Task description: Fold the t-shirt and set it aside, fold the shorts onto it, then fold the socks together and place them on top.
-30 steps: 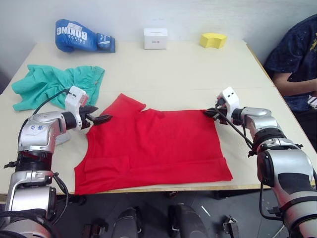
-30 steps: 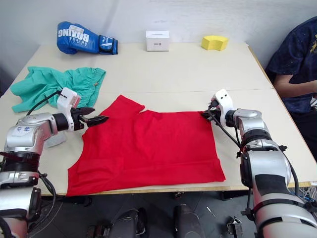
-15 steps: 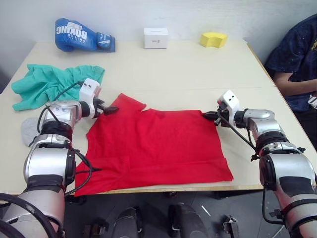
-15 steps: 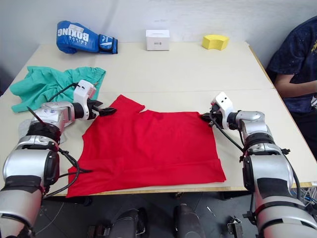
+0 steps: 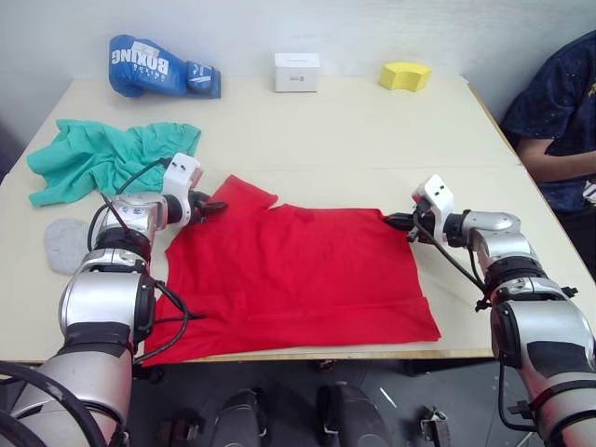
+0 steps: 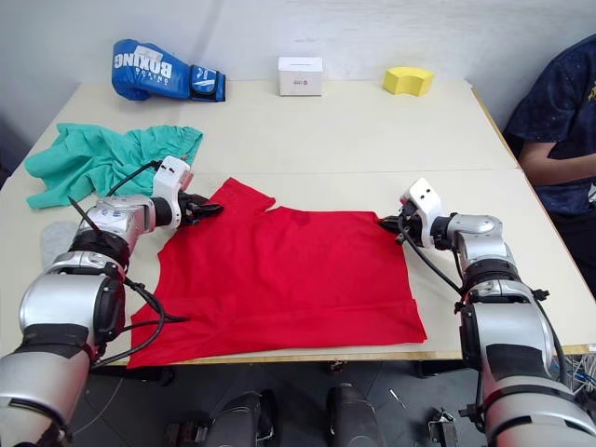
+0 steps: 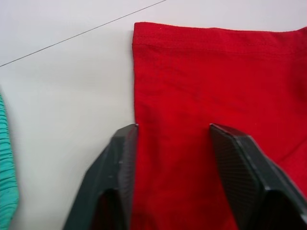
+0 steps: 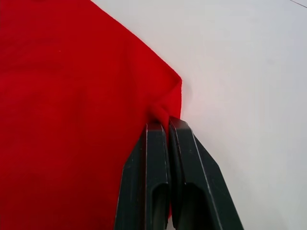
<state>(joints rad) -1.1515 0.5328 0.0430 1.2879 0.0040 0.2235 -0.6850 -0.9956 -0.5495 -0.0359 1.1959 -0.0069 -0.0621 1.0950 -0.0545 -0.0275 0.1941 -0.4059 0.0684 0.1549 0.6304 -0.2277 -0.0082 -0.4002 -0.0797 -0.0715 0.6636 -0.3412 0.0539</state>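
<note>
The t-shirt (image 5: 298, 272) lies spread flat on the table (image 5: 354, 130), near its front edge, with one sleeve pointing toward the back of the table; the shorts (image 5: 107, 158) sit bunched at the far left. One of the socks (image 5: 63, 244) rests beside the left arm.

Right tool (image 8: 168, 125): fingers pressed together, pinching the shirt's far hem corner; the cloth puckers at the pinch. Left tool (image 7: 172, 139): fingers spread, straddling the sleeve's edge, with cloth between them and not yet gripped.

Handling judgement: the shirt is thin, limp and light. It will drape and drag rather than hold shape, so it needs a hold at two matching points along one edge, lifted together; the hem corner and the sleeve or shoulder on the far side appear suitable. A one-layer pinch may slip.

Change noted: a second ago the left tool hung off the cloth, beside the sleeve; it has since advanced onto the sleeve edge. The right tool has stayed at the corner and has now shut on it. The shirt's outline is practically unaltered.

Also present: boxing glove (image 5: 154, 67), white box (image 5: 297, 72), yellow block (image 5: 405, 75), a seated person (image 5: 557, 112).
</note>
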